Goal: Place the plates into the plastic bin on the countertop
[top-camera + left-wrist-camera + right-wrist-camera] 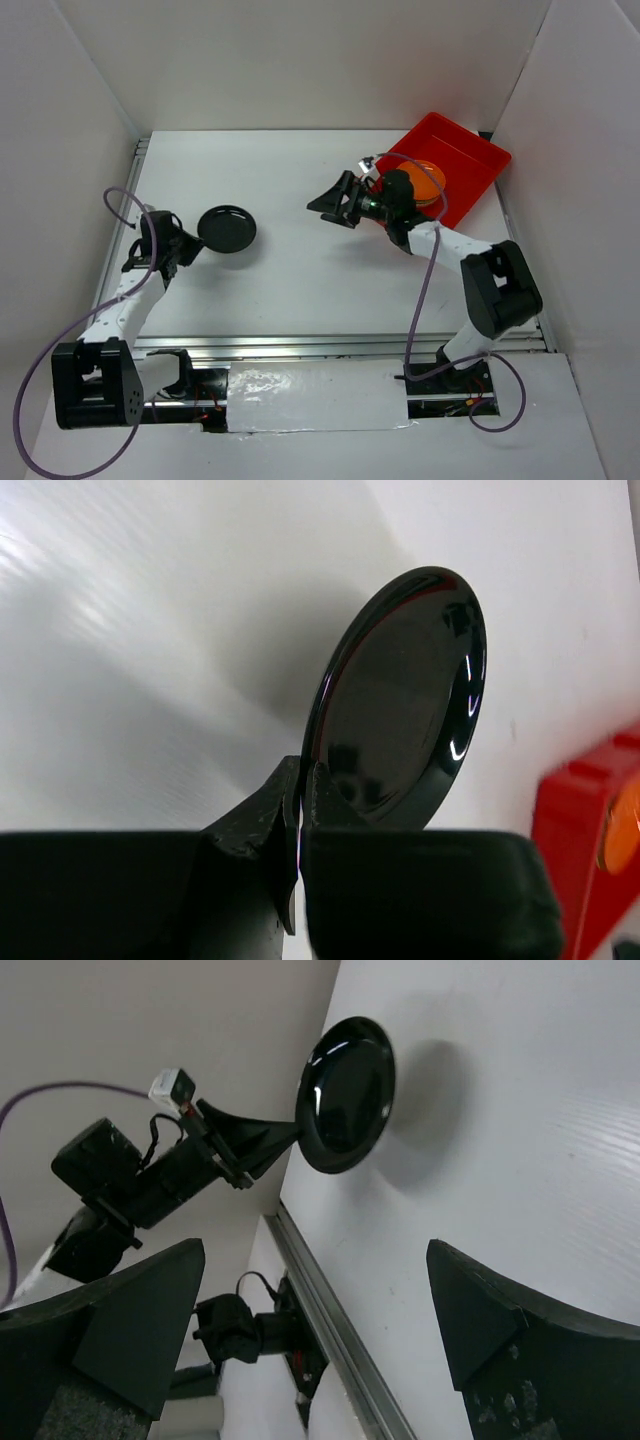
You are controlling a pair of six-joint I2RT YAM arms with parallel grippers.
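Your left pincer (185, 245) is clamped tight on the rim of the dark plate (227, 229), holding it clear of the white surface (300, 280), shadow underneath. Your right pincer (335, 205) is spread wide and empty, near the red bin (470, 165); an orange plate (428, 180) lies inside.

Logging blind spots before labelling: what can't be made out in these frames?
- Plate count in the bin: top view, right arm partly covers the orange plate; left wrist view cuts the bin off.
- Pattern on the dark plate: just glossy black reflections in wrist views, too small from above.
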